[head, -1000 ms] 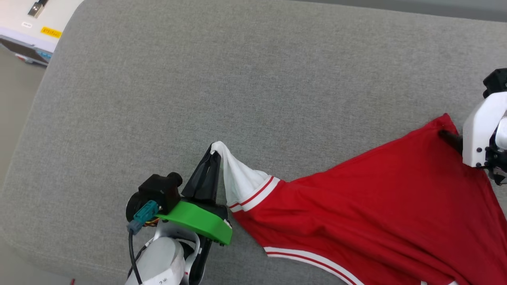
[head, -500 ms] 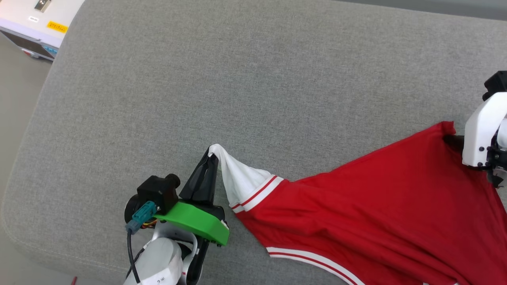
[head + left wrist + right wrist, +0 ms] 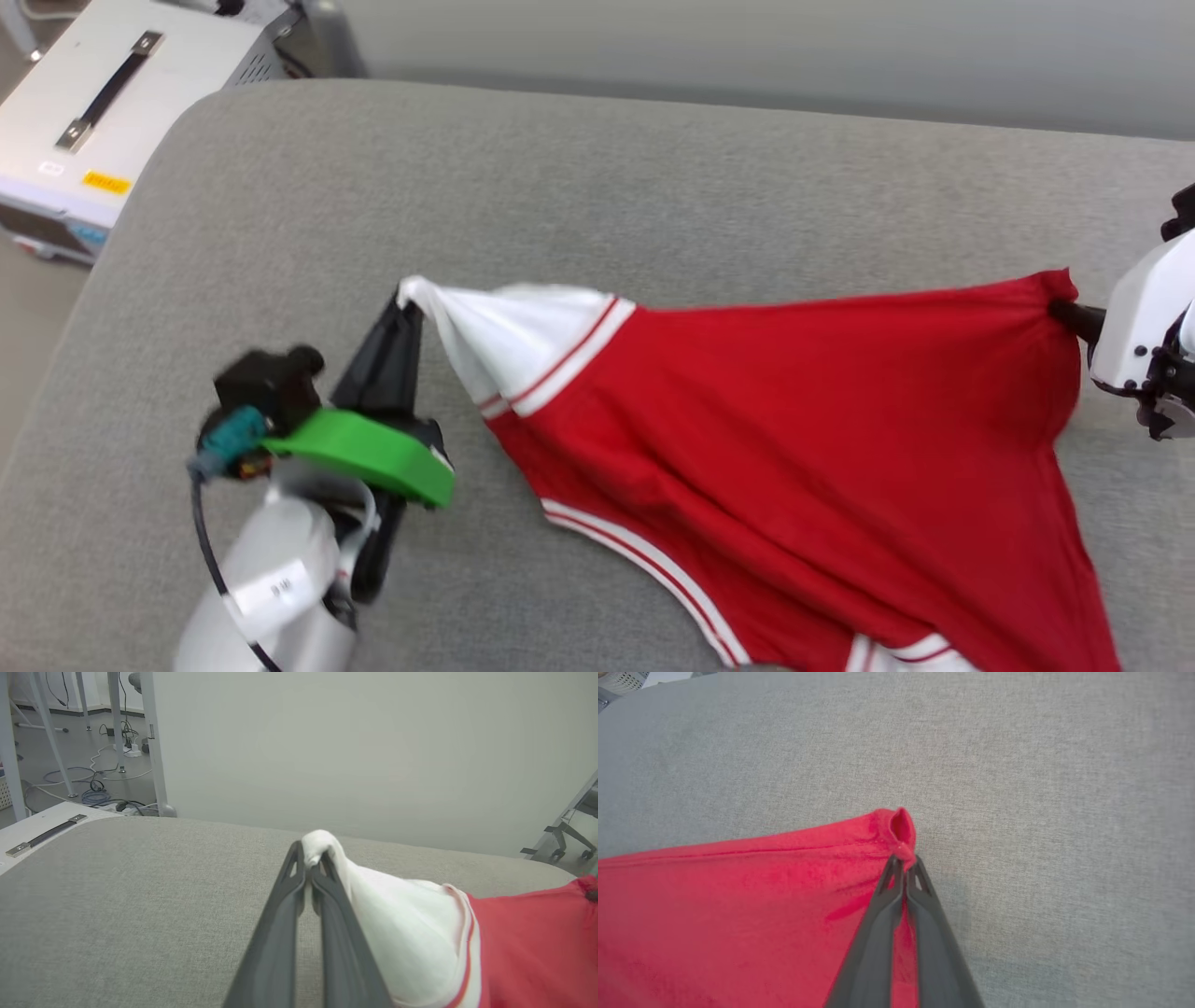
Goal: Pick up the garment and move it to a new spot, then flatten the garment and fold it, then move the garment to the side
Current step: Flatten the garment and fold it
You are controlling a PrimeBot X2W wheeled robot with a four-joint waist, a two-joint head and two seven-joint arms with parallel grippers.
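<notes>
Head view: red jersey (image 3: 794, 420) is spread over the grey upholstered cushion (image 3: 467, 187), with its upper edge drawn taut between the two arms. How much of the cloth clears the cushion cannot be told. The left gripper (image 3: 403, 301) is clamped tight on the tip of the white sleeve (image 3: 523, 341) (red-and-white striped trim shows where the sleeve meets the body). The right gripper (image 3: 1064, 313) is pinched closed on a red corner at the jersey's far right. A white equipment case (image 3: 103, 140) with a dark handle stands past the cushion's left corner.

Left wrist view: the left gripper (image 3: 308, 858) has its fingers pressed together, and a knot of white sleeve (image 3: 411, 933) bulges over the tips. The jersey (image 3: 537, 942) runs off to the right above the cushion (image 3: 117, 905).

Right wrist view: the right gripper (image 3: 903, 863) has its fingers together on a corner of the jersey (image 3: 738, 905), and a small fold stands just past the tips. The red cloth spreads to the left, with the cushion (image 3: 1041, 812) beneath and to the right.
</notes>
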